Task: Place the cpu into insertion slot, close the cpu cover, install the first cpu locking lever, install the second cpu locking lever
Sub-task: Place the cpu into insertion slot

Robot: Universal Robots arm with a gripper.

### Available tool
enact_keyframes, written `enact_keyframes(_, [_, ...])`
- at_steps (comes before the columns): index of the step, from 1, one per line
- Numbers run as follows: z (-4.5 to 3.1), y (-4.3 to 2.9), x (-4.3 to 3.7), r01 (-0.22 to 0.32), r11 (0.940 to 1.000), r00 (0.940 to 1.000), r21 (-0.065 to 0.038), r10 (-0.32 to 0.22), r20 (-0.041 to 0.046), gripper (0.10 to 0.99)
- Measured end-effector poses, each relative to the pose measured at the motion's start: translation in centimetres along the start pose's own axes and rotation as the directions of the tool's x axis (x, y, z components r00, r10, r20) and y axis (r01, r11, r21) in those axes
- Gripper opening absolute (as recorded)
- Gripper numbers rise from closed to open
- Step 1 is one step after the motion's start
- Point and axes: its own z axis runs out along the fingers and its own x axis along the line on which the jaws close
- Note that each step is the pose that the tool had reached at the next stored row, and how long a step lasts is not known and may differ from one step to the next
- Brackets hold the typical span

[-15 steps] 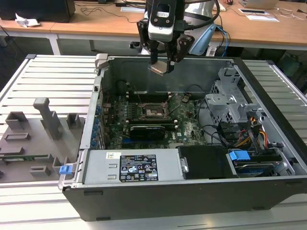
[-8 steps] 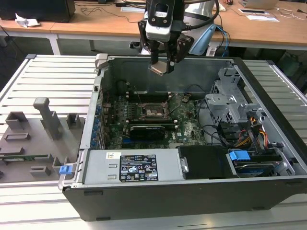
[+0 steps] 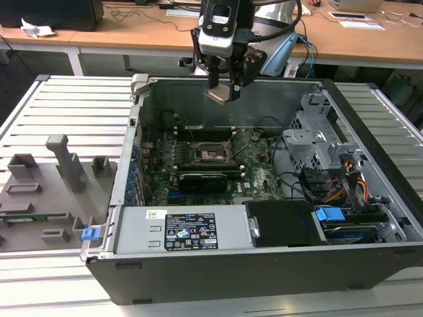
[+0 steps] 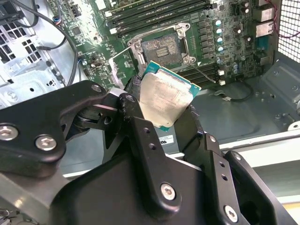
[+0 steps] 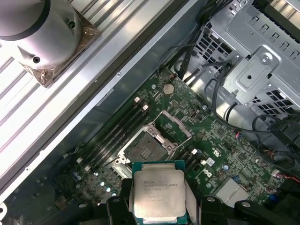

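Observation:
My gripper [image 3: 223,89] hangs above the open computer case, shut on the cpu [image 5: 158,194], a flat square chip with a dull silver top and green rim, also clear in the second wrist view [image 4: 166,99]. Black fingers [image 4: 136,117] clamp it on two opposite edges. Below on the green motherboard lies the insertion slot [image 3: 210,153], open and bare, seen in both wrist views [image 5: 149,149] [image 4: 164,46]. The cpu cover [image 5: 174,125] stands swung up beside the slot. Thin wire locking levers [image 4: 119,52] stick out at the socket's sides.
The case's metal walls [image 3: 135,132] ring the board. Memory sticks [image 4: 154,11] run along one side of the socket, a black card [image 3: 208,179] lies on the other. A drive cage [image 3: 317,142] and cables sit toward the exterior view's right. Grey fixtures [image 3: 63,165] stand left of the case.

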Motion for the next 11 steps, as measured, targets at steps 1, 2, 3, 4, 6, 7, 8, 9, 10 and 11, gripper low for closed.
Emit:
enact_keyframes(1, [0.00, 0.00, 0.00, -0.003, 1.0000, 1.0000, 0.000, 0.003, 0.0004, 0.529])
enact_keyframes(2, [0.00, 0.00, 0.00, -0.006, 1.0000, 1.0000, 0.000, 0.006, 0.0006, 0.529])
enact_keyframes(3, [0.00, 0.00, 0.00, -0.010, 1.0000, 1.0000, 0.000, 0.010, 0.0009, 0.529])
enact_keyframes(4, [0.00, 0.00, 0.00, -0.014, 0.9999, 0.9999, 0.000, 0.014, 0.0013, 0.529])
enact_keyframes(6, [0.00, 0.00, 0.00, -0.020, 0.9998, 0.9998, 0.000, 0.020, 0.0019, 0.529])
enact_keyframes(7, [0.01, 0.00, 0.00, -0.023, 0.9997, 0.9997, 0.000, 0.023, 0.0021, 0.529])
enact_keyframes(8, [0.01, 0.00, 0.00, -0.028, 0.9996, 0.9996, -0.001, 0.028, 0.0026, 0.529])
enact_keyframes(9, [0.01, 0.00, 0.00, -0.031, 0.9995, 0.9995, -0.001, 0.031, 0.0028, 0.529])
enact_keyframes(10, [0.01, 0.00, 0.00, -0.035, 0.9994, 0.9994, -0.001, 0.035, 0.0032, 0.529])
enact_keyframes(11, [0.01, 0.00, 0.00, -0.037, 0.9993, 0.9993, -0.001, 0.037, 0.0034, 0.529])
